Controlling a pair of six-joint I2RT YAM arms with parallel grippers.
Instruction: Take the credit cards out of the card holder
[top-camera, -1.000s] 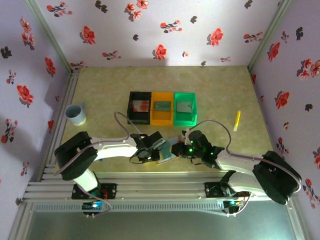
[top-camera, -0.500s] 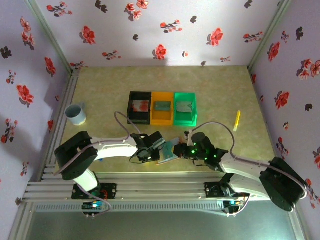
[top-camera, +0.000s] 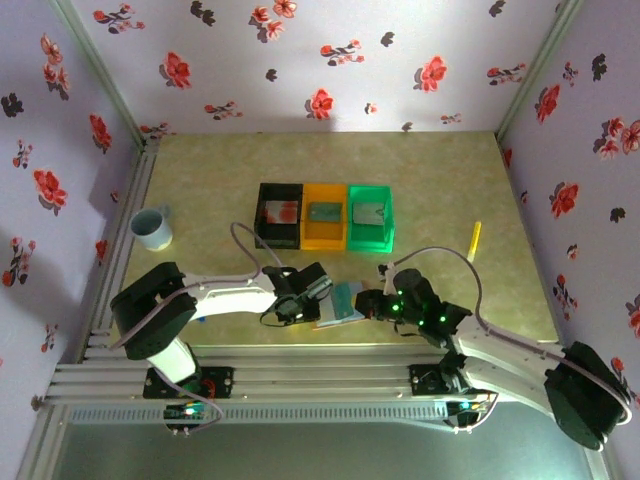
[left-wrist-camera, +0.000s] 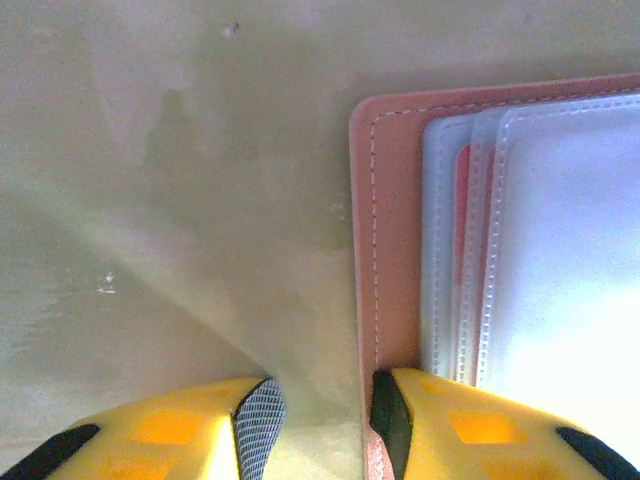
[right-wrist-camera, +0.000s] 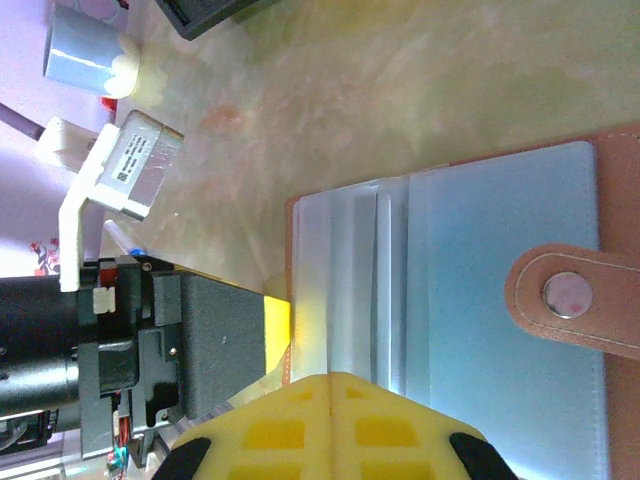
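Stitching edges the pinkish-tan card holder (left-wrist-camera: 385, 230), its translucent sleeves (left-wrist-camera: 560, 250) overlapping.

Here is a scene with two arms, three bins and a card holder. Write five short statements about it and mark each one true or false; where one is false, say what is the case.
1. The card holder lies open on the table. True.
2. The right gripper is wide open. False: it is shut.
3. The orange bin stands between the black bin and the green bin. True.
4. The cup stands right of the green bin. False: it stands left of the black bin.
5. The left gripper is open. True.
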